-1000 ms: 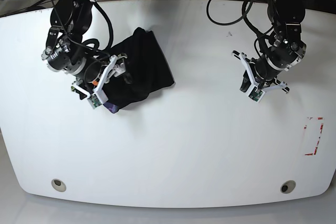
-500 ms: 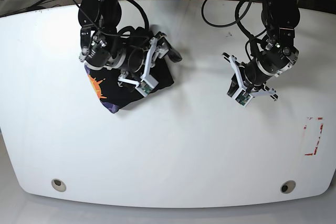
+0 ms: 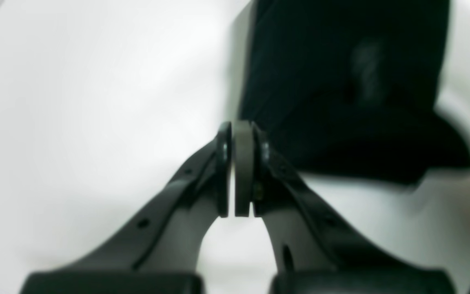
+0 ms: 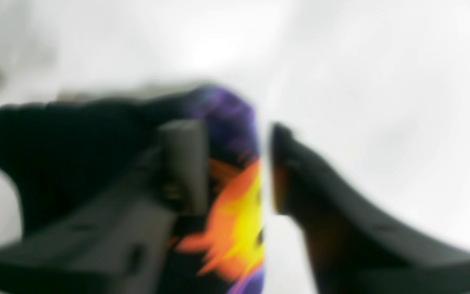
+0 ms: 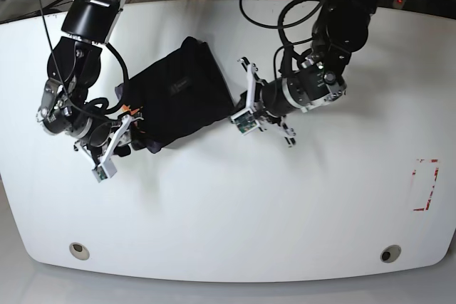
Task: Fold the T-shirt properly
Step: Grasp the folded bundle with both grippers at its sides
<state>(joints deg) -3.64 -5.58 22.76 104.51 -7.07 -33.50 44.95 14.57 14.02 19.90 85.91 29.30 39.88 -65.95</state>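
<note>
Both wrist views blur the T-shirt (image 4: 76,134) badly

The left gripper (image 5: 239,105) has swung across from the far side of the surface and now sits at the T-shirt (image 5: 182,90)'s near corner. The right gripper (image 5: 127,127) has moved back off the cloth to its opposite end, fingers narrowed around the printed edge.

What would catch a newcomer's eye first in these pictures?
The soft black folded T-shirt lying as a dark bundle on the white table, left of centre in the base view, with both black robot arms converging on it. In the right wrist view, a vivid orange, yellow and purple print shows between the parted fingers of the right gripper. The left gripper, closed and empty, sits at the shirt's opposite edge.
</note>
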